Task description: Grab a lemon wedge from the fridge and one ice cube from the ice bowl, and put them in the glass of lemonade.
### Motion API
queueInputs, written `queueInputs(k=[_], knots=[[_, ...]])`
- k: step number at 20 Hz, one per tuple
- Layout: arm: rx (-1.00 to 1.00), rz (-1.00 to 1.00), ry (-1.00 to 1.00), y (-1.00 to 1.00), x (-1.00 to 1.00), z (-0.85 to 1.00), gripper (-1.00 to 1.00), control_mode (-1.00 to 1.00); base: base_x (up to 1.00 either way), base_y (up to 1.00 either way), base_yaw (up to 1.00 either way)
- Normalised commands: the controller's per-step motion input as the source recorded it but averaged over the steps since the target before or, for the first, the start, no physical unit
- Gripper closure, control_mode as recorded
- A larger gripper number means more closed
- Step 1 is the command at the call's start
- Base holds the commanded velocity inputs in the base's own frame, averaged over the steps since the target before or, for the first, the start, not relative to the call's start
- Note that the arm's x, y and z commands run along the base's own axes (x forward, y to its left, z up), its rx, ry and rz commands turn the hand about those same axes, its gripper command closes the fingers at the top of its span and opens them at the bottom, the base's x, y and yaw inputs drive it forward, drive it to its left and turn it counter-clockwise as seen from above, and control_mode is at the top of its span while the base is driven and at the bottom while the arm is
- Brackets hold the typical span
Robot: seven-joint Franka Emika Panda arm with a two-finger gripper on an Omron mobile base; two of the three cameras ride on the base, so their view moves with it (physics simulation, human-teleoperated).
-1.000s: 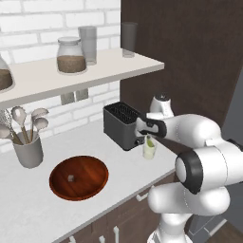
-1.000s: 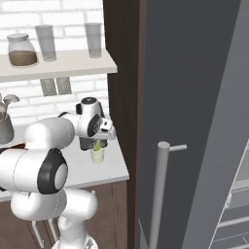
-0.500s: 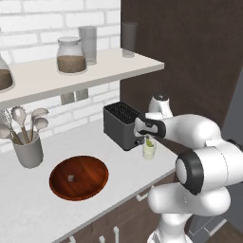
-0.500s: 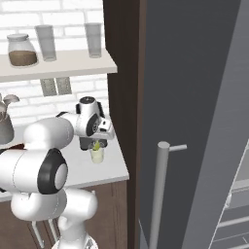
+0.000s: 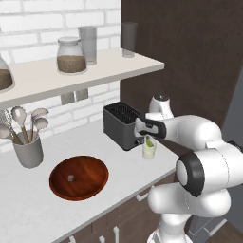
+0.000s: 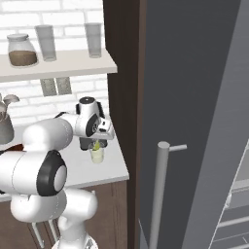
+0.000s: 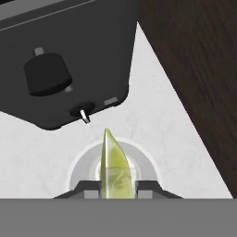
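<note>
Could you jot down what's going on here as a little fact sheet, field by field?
Held item: ice cube, pinched between the finger tips
Gripper: shut on the ice cube, directly above the glass of lemonade
Glass: upright on the counter, beside the toaster
Ice bowl: on the counter, one ice cube inside
Fridge: right of the counter

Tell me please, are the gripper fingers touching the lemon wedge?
Not touching. In the hand view the two fingers press on both sides of the ice cube, with the lemon wedge below, in the glass.
</note>
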Motion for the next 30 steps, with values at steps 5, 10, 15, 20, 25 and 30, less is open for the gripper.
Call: queueInputs(k=[5, 10, 15, 20, 25, 30], knots=[[0.00, 0.00, 0.00, -0.14, 0.00, 0.00, 1.00, -1.00, 0.00, 0.00, 0.00], [0.00, 0.00, 0.00, 0.00, 0.00, 0.00, -1.00, -1.00, 0.00, 0.00, 0.00], [0.00, 0.00, 0.00, 0.00, 0.00, 0.00, -1.00, -1.00, 0.00, 0.00, 0.00], [0.00, 0.00, 0.00, 0.00, 0.00, 0.00, -1.00, -1.00, 0.00, 0.00, 0.00], [0.00, 0.00, 0.00, 0.00, 0.00, 0.00, -1.00, -1.00, 0.00, 0.00, 0.00], [0.01, 0.00, -0.07, 0.00, -0.10, 0.01, -1.00, -1.00, 0.00, 0.00, 0.00]])
